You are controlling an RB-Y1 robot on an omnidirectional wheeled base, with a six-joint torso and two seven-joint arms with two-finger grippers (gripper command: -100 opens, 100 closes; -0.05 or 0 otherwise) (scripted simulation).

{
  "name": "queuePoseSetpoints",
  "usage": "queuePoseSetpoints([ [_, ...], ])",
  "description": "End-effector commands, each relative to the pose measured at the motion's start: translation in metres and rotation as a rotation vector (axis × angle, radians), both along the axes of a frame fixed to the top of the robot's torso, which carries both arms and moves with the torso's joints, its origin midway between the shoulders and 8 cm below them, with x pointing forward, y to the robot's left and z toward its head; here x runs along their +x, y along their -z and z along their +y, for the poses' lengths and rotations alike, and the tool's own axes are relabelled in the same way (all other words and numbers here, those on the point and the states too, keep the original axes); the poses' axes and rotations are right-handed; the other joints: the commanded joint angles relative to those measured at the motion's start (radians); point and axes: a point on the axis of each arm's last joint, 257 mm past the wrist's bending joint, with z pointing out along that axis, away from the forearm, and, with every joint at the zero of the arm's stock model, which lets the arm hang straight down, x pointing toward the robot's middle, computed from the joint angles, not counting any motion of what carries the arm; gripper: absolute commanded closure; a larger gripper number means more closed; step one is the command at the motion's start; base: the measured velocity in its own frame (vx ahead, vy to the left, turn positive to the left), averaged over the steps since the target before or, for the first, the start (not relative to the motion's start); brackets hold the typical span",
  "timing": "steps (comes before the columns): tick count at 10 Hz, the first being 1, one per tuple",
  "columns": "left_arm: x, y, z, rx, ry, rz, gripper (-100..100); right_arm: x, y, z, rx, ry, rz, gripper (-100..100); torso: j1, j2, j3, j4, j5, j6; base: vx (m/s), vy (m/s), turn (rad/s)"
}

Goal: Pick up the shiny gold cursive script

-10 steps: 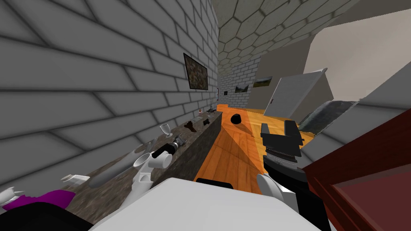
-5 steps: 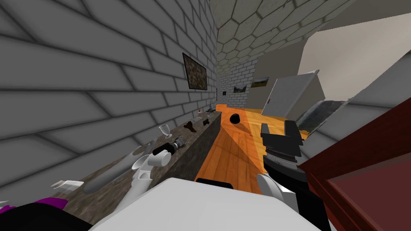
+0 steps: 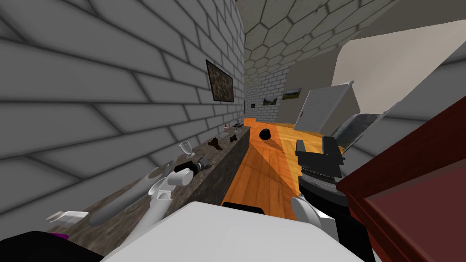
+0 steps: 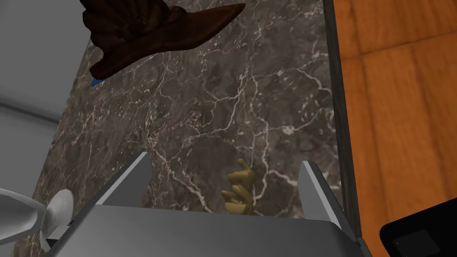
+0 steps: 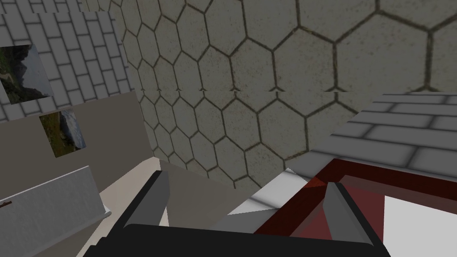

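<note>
The small gold cursive-shaped piece [image 4: 240, 192] lies on the dark veined marble counter [image 4: 214, 111], between the spread fingers of the left gripper [image 4: 225, 160]; it is not gripped yet, so closing and lifting remain, I think

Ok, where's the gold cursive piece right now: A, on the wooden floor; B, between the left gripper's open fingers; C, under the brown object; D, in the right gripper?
B: the gold script lies on the marble counter between the left gripper's open fingers, touching neither.
</note>
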Motion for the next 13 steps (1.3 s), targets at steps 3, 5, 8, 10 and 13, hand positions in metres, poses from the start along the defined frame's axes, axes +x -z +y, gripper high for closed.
queuePoseSetpoints([
  [3,-0.009,0.016,0.002,-0.059,-0.016,0.095,-100,0.000,0.000,0.000,0.000,0.000,0.000,0,0.000,0.000,0.000,0.000,0.000,0.000,-0.006,0.034,-0.043],
  [5,-0.015,0.023,0.003,-0.093,-0.027,0.144,-100,0.000,0.000,0.000,0.000,0.000,0.000,0,0.000,0.000,0.000,0.000,0.000,0.000,-0.006,0.032,-0.044],
  [8,-0.023,0.031,0.006,-0.151,-0.051,0.225,-100,0.000,0.000,0.000,0.000,0.000,0.000,0,0.000,0.000,0.000,0.000,0.000,0.000,-0.006,0.037,-0.042],
  [10,-0.030,0.036,0.007,-0.175,-0.062,0.272,-100,0.000,0.000,0.000,0.000,0.000,0.000,0,-0.001,0.000,0.000,0.000,0.000,0.000,-0.002,0.029,-0.041],
  [13,-0.039,0.040,0.011,-0.213,-0.082,0.340,-100,0.000,0.000,0.000,0.000,0.000,0.000,0,-0.001,0.000,0.000,0.000,0.000,0.000,-0.011,0.030,-0.049],
])
